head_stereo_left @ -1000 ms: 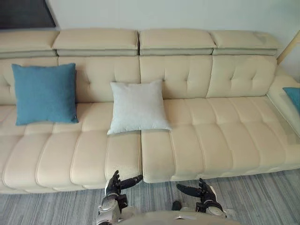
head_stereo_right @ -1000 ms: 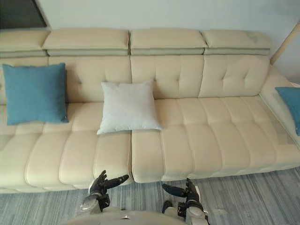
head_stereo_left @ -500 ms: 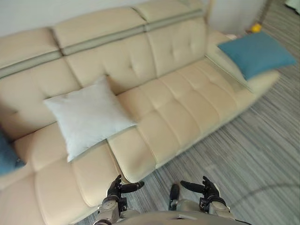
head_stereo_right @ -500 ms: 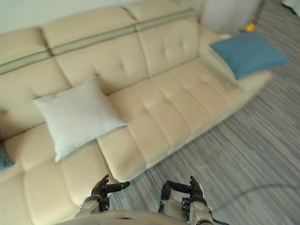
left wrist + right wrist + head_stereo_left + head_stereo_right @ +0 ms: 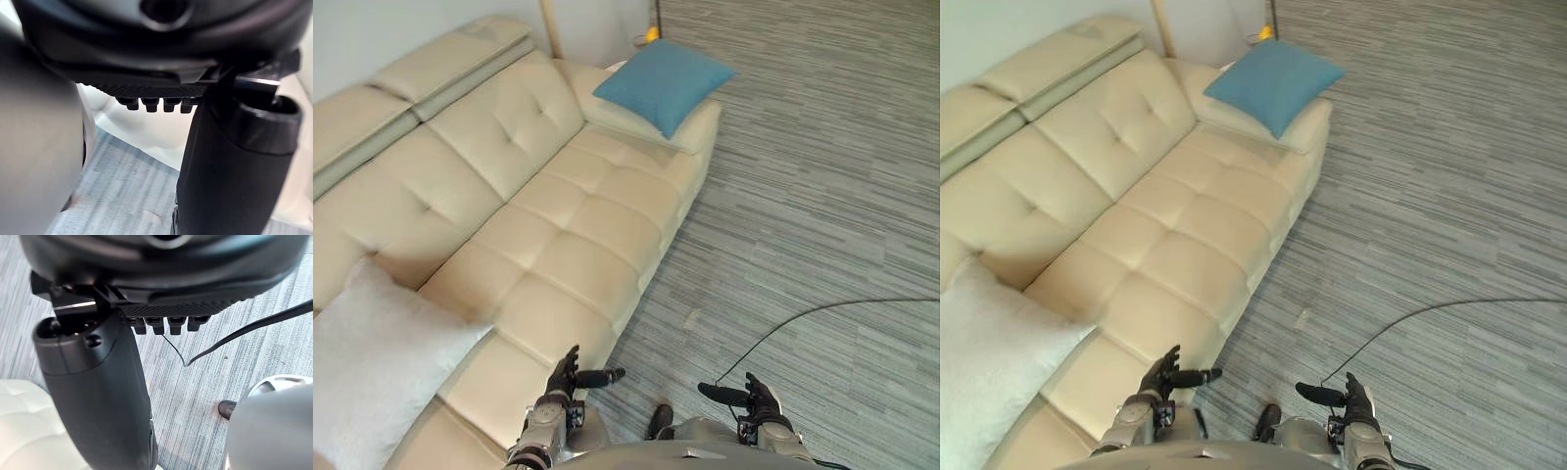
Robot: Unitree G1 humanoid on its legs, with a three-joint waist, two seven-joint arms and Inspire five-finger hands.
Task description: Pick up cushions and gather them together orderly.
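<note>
Blue cushion [image 5: 664, 83]: seen lying flat on the far end section of the sofa [image 5: 558, 235], one corner hanging over the edge toward the floor [image 5: 822, 176].
Pale grey cushion [image 5: 372, 357]: seen on the seat at the near end, propped toward the backrest; well apart from the blue one.
Handling, judged: both are taken to be light, soft and stuffed, with woven covers that should not slip. Sagging is expected if a corner alone is pinched.
Hold, judged: an edge near the middle of a side is best gripped, or the cushion clasped between both hands.
Writing: no label, brand or print can be made out on either cushion or on the sofa.
Left hand [image 5: 564, 377]: held low over the front edge of the seat, fingers relaxed, thumb stretched out, nothing held.
Right hand [image 5: 759, 399]: held low over the floor, likewise slack and empty.
Sofa: beige, tufted, padded headrests along the top.
Floor: grey striped carpet.
</note>
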